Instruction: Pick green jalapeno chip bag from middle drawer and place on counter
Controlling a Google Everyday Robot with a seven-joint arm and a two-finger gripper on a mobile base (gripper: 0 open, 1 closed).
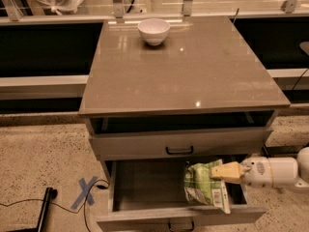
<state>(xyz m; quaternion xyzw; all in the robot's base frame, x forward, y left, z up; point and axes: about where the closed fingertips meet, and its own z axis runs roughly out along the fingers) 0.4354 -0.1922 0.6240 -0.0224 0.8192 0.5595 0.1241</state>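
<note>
The green jalapeno chip bag [205,184] is a crinkled light-green and white foil bag held at the right side of the open middle drawer [145,182]. It hangs above the drawer floor with its lower end near the front wall. My gripper [216,172] reaches in from the right on a white arm, and its tan fingers [227,170] are shut on the bag's upper right edge. The counter [188,66] is the glossy grey-brown cabinet top above the drawers.
A white bowl [153,31] stands at the back of the counter. A closed drawer front with a black bar handle [179,150] sits above the open drawer. On the speckled floor to the left are blue tape in an X [86,192] and a black cable [47,208].
</note>
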